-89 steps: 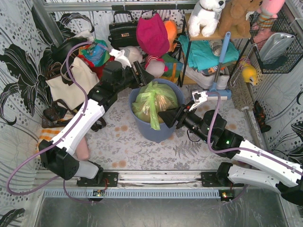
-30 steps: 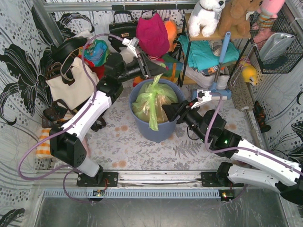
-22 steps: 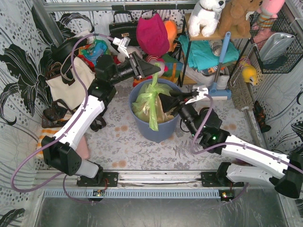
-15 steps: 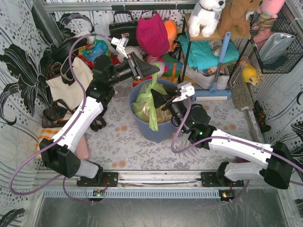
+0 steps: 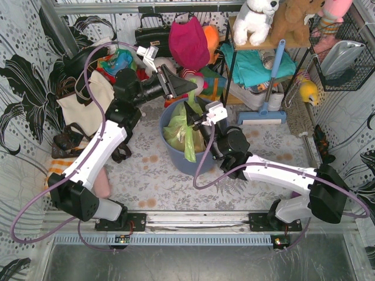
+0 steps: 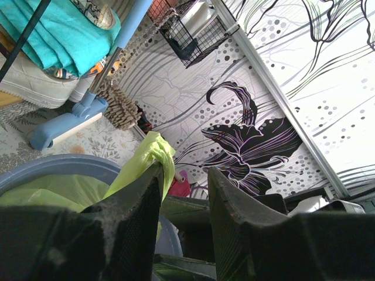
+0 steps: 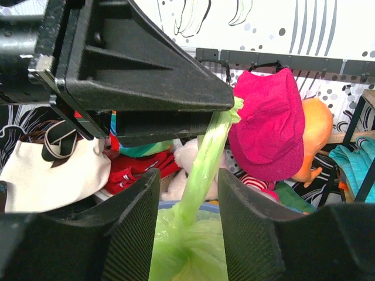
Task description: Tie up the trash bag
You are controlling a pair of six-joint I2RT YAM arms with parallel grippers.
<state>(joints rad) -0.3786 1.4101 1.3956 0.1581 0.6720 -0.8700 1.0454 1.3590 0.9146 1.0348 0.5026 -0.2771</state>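
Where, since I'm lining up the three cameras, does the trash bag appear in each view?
Top external: trash bag at centre, inside the blue-grey bin, with its neck stretched up and back.
Left wrist: trash bag lower centre-left, its neck lying against one finger.
Right wrist: trash bag from centre to the bottom edge, its neck rising between that camera's own fingers.
Shared landmark: the left end effector touching the top of the neck.

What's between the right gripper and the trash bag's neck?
Nothing visible. The twisted neck of the trash bag runs up through the open right gripper, between its fingers. The top of the neck meets the tips of the left gripper.
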